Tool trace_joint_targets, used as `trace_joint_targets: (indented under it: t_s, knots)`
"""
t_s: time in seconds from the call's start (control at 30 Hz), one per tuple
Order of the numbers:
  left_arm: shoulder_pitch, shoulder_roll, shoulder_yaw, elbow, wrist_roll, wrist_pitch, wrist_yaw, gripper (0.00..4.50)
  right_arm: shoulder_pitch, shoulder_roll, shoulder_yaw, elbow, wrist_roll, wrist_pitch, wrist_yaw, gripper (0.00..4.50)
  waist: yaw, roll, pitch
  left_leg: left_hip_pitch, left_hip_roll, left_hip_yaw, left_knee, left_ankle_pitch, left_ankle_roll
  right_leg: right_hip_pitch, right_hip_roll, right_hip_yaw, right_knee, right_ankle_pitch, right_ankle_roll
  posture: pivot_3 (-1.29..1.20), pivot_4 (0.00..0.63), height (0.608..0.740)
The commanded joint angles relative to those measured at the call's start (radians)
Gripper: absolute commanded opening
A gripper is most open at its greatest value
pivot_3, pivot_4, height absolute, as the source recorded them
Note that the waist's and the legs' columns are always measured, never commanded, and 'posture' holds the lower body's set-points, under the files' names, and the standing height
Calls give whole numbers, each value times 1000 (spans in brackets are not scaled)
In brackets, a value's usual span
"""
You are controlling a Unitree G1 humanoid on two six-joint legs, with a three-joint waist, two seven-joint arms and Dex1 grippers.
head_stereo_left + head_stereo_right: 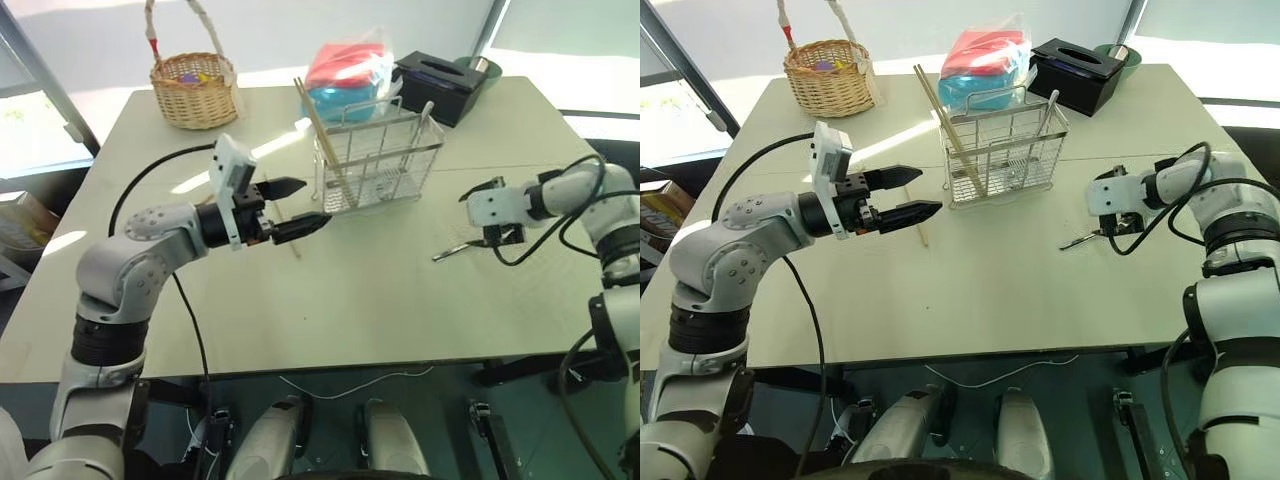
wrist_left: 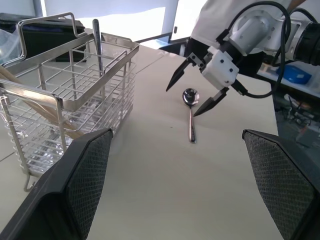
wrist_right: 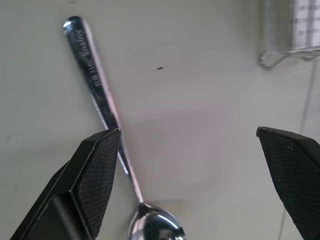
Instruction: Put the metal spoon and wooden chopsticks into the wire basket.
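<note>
The metal spoon [image 2: 190, 112] lies flat on the table to the right of the wire basket [image 1: 378, 155]. My right gripper [image 2: 182, 102] hovers open just over the spoon's bowl, one finger on each side, touching nothing. In the right wrist view the spoon's handle [image 3: 100, 90] runs past one finger [image 3: 95, 175]. Wooden chopsticks [image 1: 322, 140] lean inside the basket's left end, and a metal handle [image 2: 97, 45] stands in its right end. One more chopstick [image 1: 921, 235] lies on the table under my left gripper [image 1: 312, 202], which is open and empty, pointing level at the basket.
At the table's back stand a wicker basket [image 1: 193, 88] with a loop handle, a plastic bag of red and blue things [image 1: 350, 68], a black box [image 1: 440, 85] and a green bowl [image 1: 480, 66]. A black cable [image 1: 150, 175] trails from my left arm.
</note>
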Motion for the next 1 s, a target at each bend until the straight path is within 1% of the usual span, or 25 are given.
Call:
trace_joint_targets:
  t_s: [0.03, 0.07, 0.13, 0.27, 0.43, 0.5, 0.57, 0.6, 0.63, 0.67, 0.73, 0.8, 0.83, 0.87, 0.9, 1.0]
  knots:
    - [-37, -4, 8, 13, 10, -33, -17, 4373, 132, -111, -100, -218, 149, 15, 88, 4500, 9, 0, 0, 0, 0, 0, 0, 0, 1, 0, 0, 0, 0, 0, 0, 0, 150, 721]
    - [-42, -7, 5, 22, 12, -36, -22, 4373, 179, -135, -122, -279, 180, 28, 99, 4500, 9, 0, 0, -1, 0, 0, 0, -1, 1, 0, 0, 0, 0, 0, 0, 0, 150, 721]
    - [-58, -14, -4, 43, 20, -45, -35, 4373, 245, -179, -144, -347, 180, 26, 69, 4500, 3, 1, 1, -1, 0, 1, 1, -1, 2, 0, -1, 0, -1, 0, 0, 0, 150, 721]
    - [-91, -30, -17, 81, 38, -60, -56, 4373, 297, -244, -141, -358, 69, -57, -99, 4500, -9, 3, 2, -1, 0, 4, 2, -1, 2, -1, -2, 2, 0, -1, -1, 0, 150, 721]
    - [-114, -40, -16, 113, 50, -69, -71, 4373, 295, -259, -114, -345, -114, -141, -406, 4500, -9, 3, 2, -1, 0, 6, 1, -1, 2, -3, -2, 4, 0, -1, -2, 0, 150, 721]
    - [-115, -40, -15, 112, 52, -69, -73, 4373, 291, -260, -96, -336, -183, -158, -504, 4500, -3, 3, 2, -1, 0, 6, 1, -1, 2, -3, -2, 4, 0, -1, -2, 0, 150, 721]
    - [-113, -40, -12, 106, 52, -67, -71, 4373, 292, -260, -86, -317, -219, -149, -560, 4500, -1, 3, 2, -2, 0, 6, 1, -1, 2, -4, -1, 4, 0, -1, -1, 0, 150, 721]
    - [-111, -39, -10, 103, 52, -66, -69, 4373, 294, -255, -93, -303, -209, -137, -570, 4500, 1, 3, 2, -2, 0, 6, 1, -1, 2, -4, -1, 5, 1, -1, -1, 0, 150, 721]
    - [-108, -38, -7, 99, 51, -64, -66, 4373, 299, -238, -120, -294, -154, -97, -552, 4500, 2, 3, 2, -2, 0, 6, 1, -1, 2, -4, -1, 5, 1, -1, -1, 0, 150, 721]
    - [-106, -37, -3, 96, 50, -62, -64, 4373, 303, -217, -155, -294, -83, -47, -524, 4500, 1, 3, 2, -2, 0, 6, 1, -1, 2, -4, -1, 5, 1, -1, -1, 0, 150, 721]
    - [-96, -34, 2, 86, 49, -58, -60, 4373, 315, -149, -263, -359, 116, 148, -447, 4500, -1, 3, 2, -2, 0, 6, 2, -1, 2, -3, -1, 5, 1, -1, -1, 0, 150, 721]
    - [-88, -32, 4, 79, 49, -56, -58, 4373, 321, -61, -401, -499, 311, 472, -437, 4500, -10, 3, 2, -1, 0, 6, 2, -1, 2, -3, -1, 5, 1, -1, -1, 0, 150, 721]
    - [-86, -32, 5, 77, 50, -55, -56, 4373, 325, -25, -466, -580, 384, 635, -460, 4500, -10, 3, 2, -1, 0, 6, 2, 0, 4, -3, 0, 6, 2, 0, 1, 0, 150, 721]
    - [-84, -32, 7, 76, 50, -55, -55, 4373, 334, -2, -509, -649, 427, 753, -479, 4500, -7, 3, 2, -1, 0, 6, 2, 0, 4, -3, 0, 6, 2, 1, 1, 0, 150, 721]
    - [-82, -32, 8, 76, 50, -54, -54, 4373, 341, 41, -588, -735, 482, 912, -558, 4500, -2, 3, 2, -2, 1, 6, 2, 0, 4, -4, 0, 6, 3, 1, 2, 0, 150, 721]
    - [-79, -34, 10, 79, 51, -55, -54, 4373, 383, 154, -767, -946, 591, 1257, -747, 4500, 13, 3, 2, -3, 1, 4, 1, 0, 4, -5, 1, 6, 3, 1, 2, 0, 150, 721]
